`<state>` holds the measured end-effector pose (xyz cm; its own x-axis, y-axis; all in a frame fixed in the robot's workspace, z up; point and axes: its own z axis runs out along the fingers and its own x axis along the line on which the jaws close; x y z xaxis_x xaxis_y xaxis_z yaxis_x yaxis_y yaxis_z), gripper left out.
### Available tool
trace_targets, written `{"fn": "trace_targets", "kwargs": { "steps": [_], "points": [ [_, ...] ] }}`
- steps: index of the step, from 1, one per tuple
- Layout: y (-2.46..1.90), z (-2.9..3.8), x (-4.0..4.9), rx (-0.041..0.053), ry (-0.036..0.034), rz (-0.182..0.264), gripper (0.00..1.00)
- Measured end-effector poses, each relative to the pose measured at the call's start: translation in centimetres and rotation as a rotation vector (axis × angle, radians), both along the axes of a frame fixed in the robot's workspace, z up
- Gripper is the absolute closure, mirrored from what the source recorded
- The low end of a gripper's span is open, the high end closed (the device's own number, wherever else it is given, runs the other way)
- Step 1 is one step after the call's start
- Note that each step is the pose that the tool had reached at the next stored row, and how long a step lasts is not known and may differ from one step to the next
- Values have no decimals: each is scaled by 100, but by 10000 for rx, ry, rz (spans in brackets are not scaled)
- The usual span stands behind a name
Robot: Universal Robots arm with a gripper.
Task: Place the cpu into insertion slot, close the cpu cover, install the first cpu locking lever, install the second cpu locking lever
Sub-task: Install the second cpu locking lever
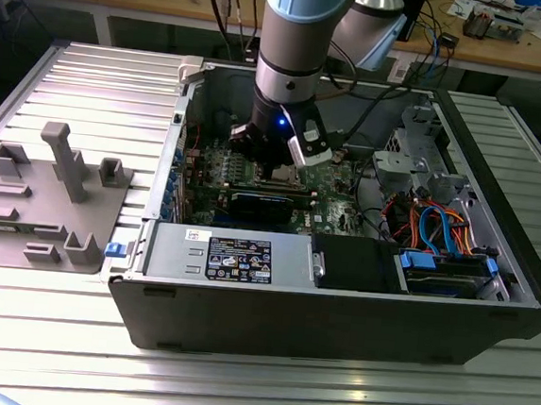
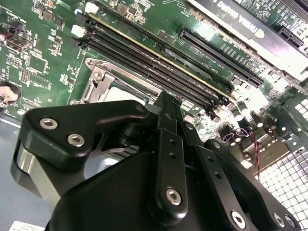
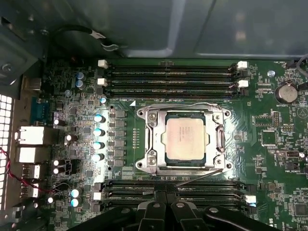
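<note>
Claw (image 3: 163,204) hovering low over the green motherboard (image 3: 269,144), right beside the socket, its black fingers (image 2: 166,125) drawn together with nothing between them. In the first wrist view the cpu (image 3: 185,138) sits flat in the insertion slot (image 3: 166,159), dull silver face up, showing through the window of the cpu cover (image 3: 219,139), which lies closed down around it. One thin locking lever (image 3: 204,104) runs along the socket edge nearest the upper memory slots; the other (image 3: 199,177) angles out from the socket's opposite edge, toward the claw, looking not fully tucked in. Long black memory slots (image 3: 168,77) flank the socket on both sides. From the exterior view, the arm (image 1: 299,34) reaches straight down into the open computer case (image 1: 337,313), which rests on the ribbed metal surface (image 1: 91,83), with a grey fixture (image 1: 48,197) well apart on the exterior view's left
</note>
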<state>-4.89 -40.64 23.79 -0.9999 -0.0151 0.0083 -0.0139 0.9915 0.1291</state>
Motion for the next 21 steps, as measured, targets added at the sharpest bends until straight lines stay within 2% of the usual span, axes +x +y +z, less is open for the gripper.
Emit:
{"fn": "trace_targets", "kwargs": {
  "steps": [7, 14, 18, 21],
  "points": [
    [-37, -43, -23, 337, 19, 20, 89],
    [-62, -127, -58, 397, 53, 25, 89],
    [-63, -179, -63, 481, 52, 22, 89],
    [-63, -183, -62, 480, 54, 24, 89]
  ]
}}
